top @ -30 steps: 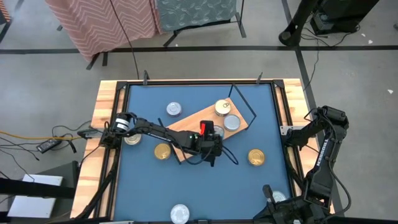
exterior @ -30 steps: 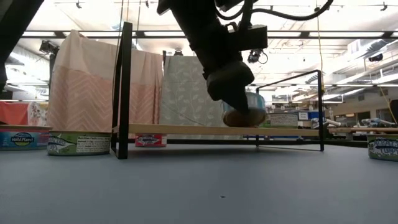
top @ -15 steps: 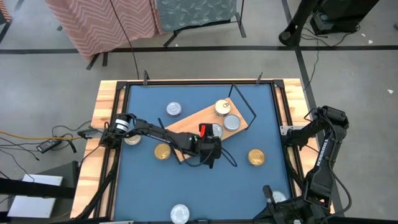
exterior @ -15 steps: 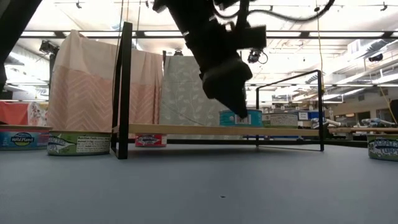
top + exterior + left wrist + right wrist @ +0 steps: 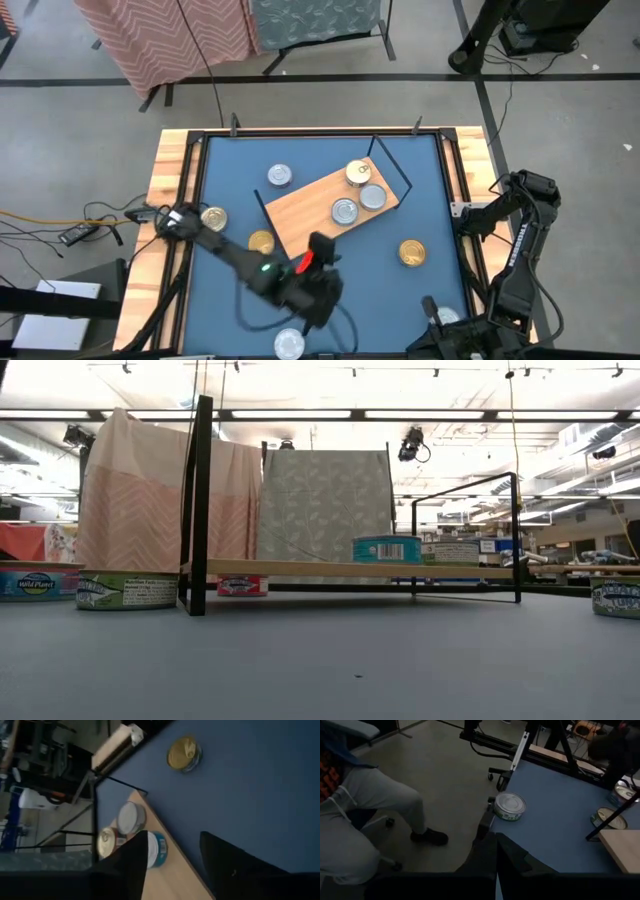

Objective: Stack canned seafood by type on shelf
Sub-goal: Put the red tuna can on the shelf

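Withdrawn off the shelf (image 5: 300, 205), left gripper (image 5: 318, 290) shows blurred.

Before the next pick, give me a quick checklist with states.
1. Left tool empty, fingers apart: ok.
2. Right tool shut, parked by the table's right edge, higher than the cans: ok.
3. Shelf has bare board left for more cans: ok.
4. Cans on the shelf sorted into stacks: not ok. The gold can and two silver cans lie in a single layer.
5. Silver can at the near edge stands apart from other cans: ok.
6. That can's type: cannot tell, its green label is too small to read.
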